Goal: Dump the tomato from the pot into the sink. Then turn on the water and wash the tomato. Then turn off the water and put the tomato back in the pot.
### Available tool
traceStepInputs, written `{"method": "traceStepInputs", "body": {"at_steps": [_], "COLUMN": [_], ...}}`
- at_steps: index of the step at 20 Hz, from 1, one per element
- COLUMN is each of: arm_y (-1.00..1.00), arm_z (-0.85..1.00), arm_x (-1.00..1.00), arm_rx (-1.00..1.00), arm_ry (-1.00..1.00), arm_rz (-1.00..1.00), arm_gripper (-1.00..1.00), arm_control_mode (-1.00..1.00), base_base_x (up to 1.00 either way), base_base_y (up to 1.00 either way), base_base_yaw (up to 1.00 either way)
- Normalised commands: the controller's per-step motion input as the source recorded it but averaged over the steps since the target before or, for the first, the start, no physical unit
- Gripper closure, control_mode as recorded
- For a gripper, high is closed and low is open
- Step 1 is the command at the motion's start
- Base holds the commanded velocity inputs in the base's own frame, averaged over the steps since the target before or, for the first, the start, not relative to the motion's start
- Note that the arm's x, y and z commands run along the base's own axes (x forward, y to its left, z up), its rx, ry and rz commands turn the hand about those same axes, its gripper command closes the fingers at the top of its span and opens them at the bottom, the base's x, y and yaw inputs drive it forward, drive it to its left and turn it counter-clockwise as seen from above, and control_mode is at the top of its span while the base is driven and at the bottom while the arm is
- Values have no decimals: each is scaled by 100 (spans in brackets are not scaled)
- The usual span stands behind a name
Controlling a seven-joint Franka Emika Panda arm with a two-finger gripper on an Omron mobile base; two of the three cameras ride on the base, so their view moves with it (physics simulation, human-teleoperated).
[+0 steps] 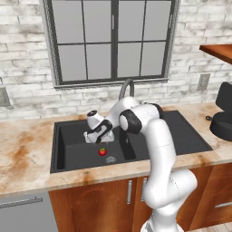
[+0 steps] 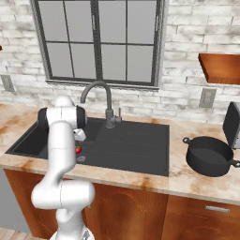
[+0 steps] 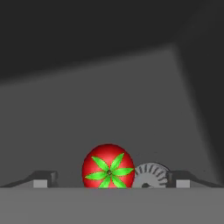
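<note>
Poised low in the sink (image 1: 68, 136) basin, gripper (image 3: 111, 178) jaws spread wide and holding nothing, one tip either side of the tomato (image 3: 108, 166). Tomato resting on the basin floor, just beside the round drain (image 3: 149, 176), stem up. Risk here: round and small, likely to roll off toward the drain if nudged by one finger before the other on closing. Further off, faucet (image 2: 101, 101) dry; pot (image 2: 209, 155) far along the counter, a long carry with a possible drop.

Kitchen: sink (image 2: 140, 154), faucet (image 2: 101, 101), wood cabinets (image 2: 140, 211).
</note>
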Motion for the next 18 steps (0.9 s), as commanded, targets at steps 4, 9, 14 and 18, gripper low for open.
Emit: {"method": "traceStepInputs", "body": {"at_steps": [4, 9, 14, 18], "arm_y": [-7, -40, -51, -62], "arm_z": [59, 79, 95, 86], "arm_x": [-39, -57, -65, -77], "arm_rx": [0, 1, 3, 5], "arm_ry": [-9, -15, -16, -18], "arm_rz": [-2, -3, -2, 0], "arm_gripper": [-100, -100, -100, -100], "arm_control_mode": [-100, -100, -100, -100], "base_base_x": [0, 0, 0, 0], "base_base_y": [0, 0, 0, 0], "base_base_yaw": [0, 0, 0, 0]}}
